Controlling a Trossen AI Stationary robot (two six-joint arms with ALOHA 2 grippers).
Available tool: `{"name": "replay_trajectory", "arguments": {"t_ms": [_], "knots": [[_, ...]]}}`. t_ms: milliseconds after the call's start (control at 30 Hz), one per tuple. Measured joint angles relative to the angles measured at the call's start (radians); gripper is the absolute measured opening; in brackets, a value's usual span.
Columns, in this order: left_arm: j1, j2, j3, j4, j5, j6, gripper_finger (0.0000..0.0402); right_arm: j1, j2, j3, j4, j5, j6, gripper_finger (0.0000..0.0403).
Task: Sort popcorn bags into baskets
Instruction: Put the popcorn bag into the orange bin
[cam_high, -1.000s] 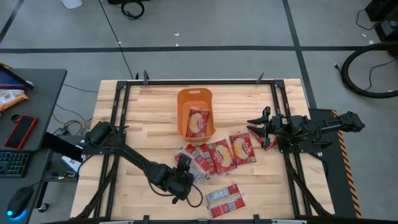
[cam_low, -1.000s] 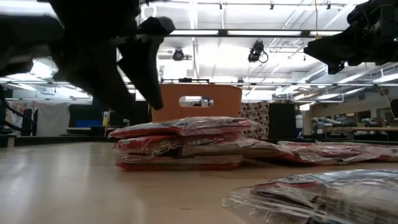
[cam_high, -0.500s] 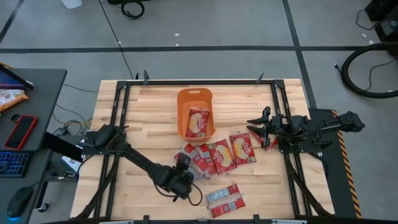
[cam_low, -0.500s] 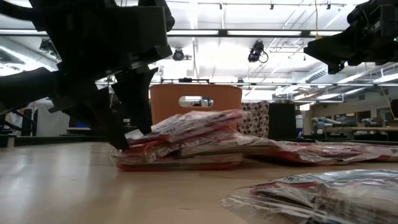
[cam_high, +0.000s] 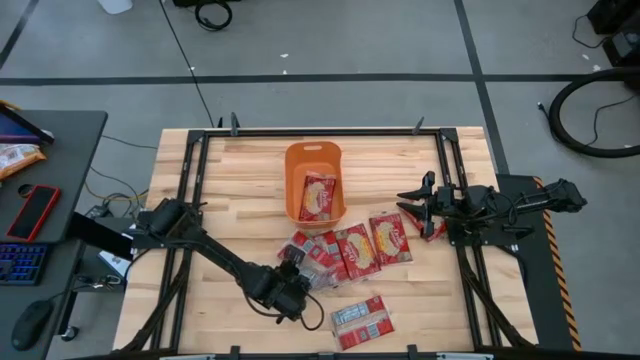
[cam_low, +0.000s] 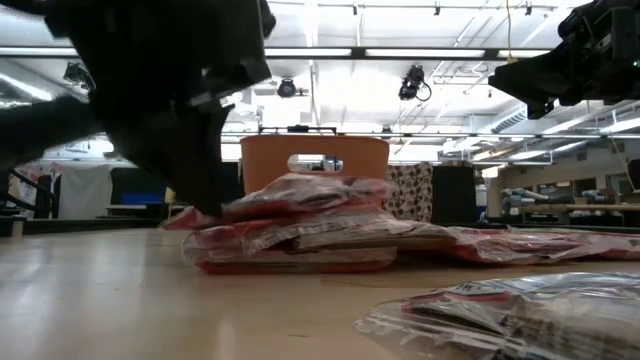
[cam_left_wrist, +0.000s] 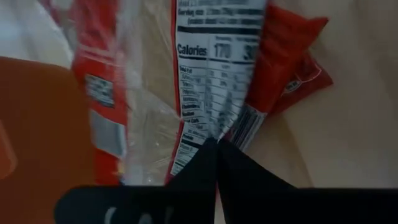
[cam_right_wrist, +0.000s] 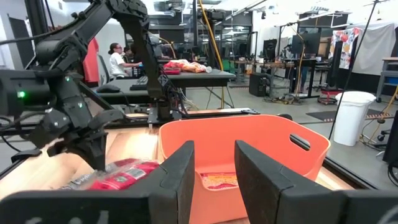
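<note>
Several red popcorn bags (cam_high: 357, 250) lie overlapping on the wooden table, in front of the orange basket (cam_high: 296, 170). One bag (cam_high: 318, 195) lies inside the basket. Another bag (cam_high: 360, 320) lies alone by the near edge, label side up. My left gripper (cam_high: 292, 278) is at the near left end of the pile, shut on the top bag (cam_low: 310, 192). That bag shows its nutrition label (cam_left_wrist: 211, 62) in the left wrist view. My right gripper (cam_right_wrist: 214, 168) waits open at the table's right side, level, facing the basket (cam_right_wrist: 249, 143). My left gripper pinches the top bag's near edge (cam_left_wrist: 214, 134), on its label side, between its two fingers. The fingers slant down from the near left side. The pinched end (cam_low: 215, 213) is puckered and slightly raised, while the bag's far part rests on the pile.
Black frame rails (cam_high: 190, 170) run along the table's left, right and far sides. One more bag (cam_high: 432, 228) lies partly under the right arm. A side desk on the left holds a red phone (cam_high: 35, 210). A person (cam_right_wrist: 115, 59) sits far behind the table.
My left gripper has come down a little onto the pile's near left end and has shut on the top bag's edge. That end of the bag has crumpled and risen slightly; the other bags have stayed in place.
</note>
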Motion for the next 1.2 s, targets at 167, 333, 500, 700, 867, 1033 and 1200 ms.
{"name": "replay_trajectory", "arguments": {"t_ms": [167, 333, 500, 700, 867, 1033, 1200], "knots": [[0.008, -0.084, 0.014, -0.007, -0.005, -0.06, 0.0004, 0.0, 0.0, 0.0, 0.0, 0.0, 0.0, 0.0119], [0.048, -0.194, 0.071, 0.001, -0.013, -0.206, 0.0002, 0.0, 0.0, 0.0, 0.0, 0.0, 0.0, 0.0119], [0.12, -0.285, 0.121, 0.02, -0.022, -0.394, 0.0002, 0.0, 0.0, 0.0, 0.0, 0.0, 0.0, 0.0119], [0.214, -0.352, 0.145, 0.056, -0.042, -0.499, 0.0002, 0.0, 0.0, 0.0, 0.001, 0.0, 0.0, 0.0119], [0.313, -0.369, 0.146, 0.055, -0.097, -0.545, 0.0005, 0.0, 0.0, 0.0, 0.0, 0.0, 0.0, 0.0119], [0.421, -0.366, 0.146, 0.055, -0.101, -0.61, 0.0006, 0.0, 0.0, 0.0, 0.0, 0.0, 0.0, 0.0119], [0.521, -0.365, 0.146, 0.042, -0.072, -0.698, 0.0007, 0.0, 0.0, 0.0, 0.0, 0.0, 0.0, 0.0119]]}}
